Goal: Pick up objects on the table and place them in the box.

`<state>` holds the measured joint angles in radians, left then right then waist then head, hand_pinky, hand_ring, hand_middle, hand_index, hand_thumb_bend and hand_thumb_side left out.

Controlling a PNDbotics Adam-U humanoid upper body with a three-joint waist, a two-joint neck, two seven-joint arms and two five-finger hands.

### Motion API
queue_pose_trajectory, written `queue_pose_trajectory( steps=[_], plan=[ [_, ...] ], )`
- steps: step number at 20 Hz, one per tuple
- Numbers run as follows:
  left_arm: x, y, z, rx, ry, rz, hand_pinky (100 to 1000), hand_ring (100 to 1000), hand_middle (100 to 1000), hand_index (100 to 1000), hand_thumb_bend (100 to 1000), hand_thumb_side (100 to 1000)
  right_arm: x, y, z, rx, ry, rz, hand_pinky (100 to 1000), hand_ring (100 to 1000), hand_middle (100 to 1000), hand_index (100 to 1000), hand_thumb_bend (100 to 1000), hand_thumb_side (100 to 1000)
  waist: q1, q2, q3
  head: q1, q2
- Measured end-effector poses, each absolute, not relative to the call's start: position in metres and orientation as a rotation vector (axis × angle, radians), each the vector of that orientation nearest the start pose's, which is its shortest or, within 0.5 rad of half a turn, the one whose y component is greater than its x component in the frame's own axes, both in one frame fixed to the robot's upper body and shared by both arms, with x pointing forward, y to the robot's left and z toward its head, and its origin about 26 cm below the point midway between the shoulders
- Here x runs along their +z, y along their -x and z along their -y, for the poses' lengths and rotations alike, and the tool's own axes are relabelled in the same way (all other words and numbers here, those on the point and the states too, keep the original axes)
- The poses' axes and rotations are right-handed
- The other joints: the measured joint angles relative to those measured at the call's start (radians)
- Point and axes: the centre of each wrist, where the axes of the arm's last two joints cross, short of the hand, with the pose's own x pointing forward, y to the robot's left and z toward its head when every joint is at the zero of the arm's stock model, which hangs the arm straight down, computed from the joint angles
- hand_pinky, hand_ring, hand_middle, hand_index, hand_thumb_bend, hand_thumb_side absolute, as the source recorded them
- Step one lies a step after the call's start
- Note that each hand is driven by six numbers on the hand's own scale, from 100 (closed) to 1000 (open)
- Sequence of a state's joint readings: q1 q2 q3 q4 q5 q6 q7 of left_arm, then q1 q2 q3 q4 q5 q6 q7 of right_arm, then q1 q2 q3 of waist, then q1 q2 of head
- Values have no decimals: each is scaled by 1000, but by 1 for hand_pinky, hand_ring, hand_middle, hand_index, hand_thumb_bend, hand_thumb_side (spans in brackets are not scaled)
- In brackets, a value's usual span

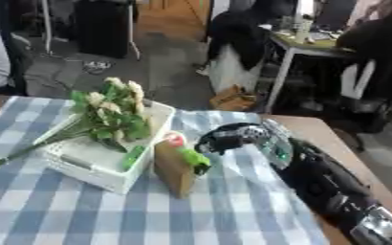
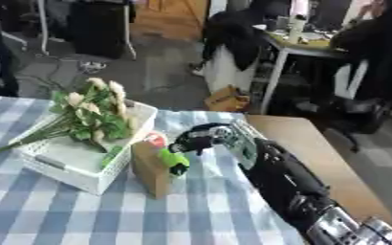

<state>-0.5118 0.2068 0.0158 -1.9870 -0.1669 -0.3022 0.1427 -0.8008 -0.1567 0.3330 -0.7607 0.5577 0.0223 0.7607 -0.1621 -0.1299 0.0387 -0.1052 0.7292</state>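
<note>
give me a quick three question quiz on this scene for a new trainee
1. True or false: the bunch of flowers lies partly in the white box, with its stems sticking out past the box's left side.
2. Multiple choice: the right robot hand is (a) resting inside the box, (b) beside the brown carton that has a green item on it, (c) holding the flowers.
3. Fill in: the checked tablecloth is white and ____.

Key: 1 true; 2 b; 3 blue.
</note>
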Motion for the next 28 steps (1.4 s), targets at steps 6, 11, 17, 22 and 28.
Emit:
queue_pose_trajectory(
  steps=[6,11,17,22,28],
  plan=[
    [251,-315,-223,283,258,-3441,690,847,817,895,100,870,35,-444,153,1467,-104,897,859,993,971,1000,318,993,-3,-7,15,5,5],
    [250,-315,-221,295,241,-3446,690,847,815,894,100,869,34,-443,140,1343,-125,919,881,996,990,1000,319,965,-12,-26,36,-13,25],
    [247,-315,-212,291,184,-3460,690,846,813,891,100,871,27,-441,128,1154,-46,987,927,1000,1000,1000,410,929,-21,-39,84,-79,34],
    [246,-315,-207,277,141,-3467,690,845,812,889,100,865,13,-440,133,1108,62,1005,944,1000,1000,1000,411,911,-25,-44,99,-110,34],
    [245,-315,-205,261,118,-3471,689,842,809,887,100,865,-6,-437,140,1117,167,980,957,1000,1000,1000,415,916,-31,-53,113,-140,34]
  ],
)
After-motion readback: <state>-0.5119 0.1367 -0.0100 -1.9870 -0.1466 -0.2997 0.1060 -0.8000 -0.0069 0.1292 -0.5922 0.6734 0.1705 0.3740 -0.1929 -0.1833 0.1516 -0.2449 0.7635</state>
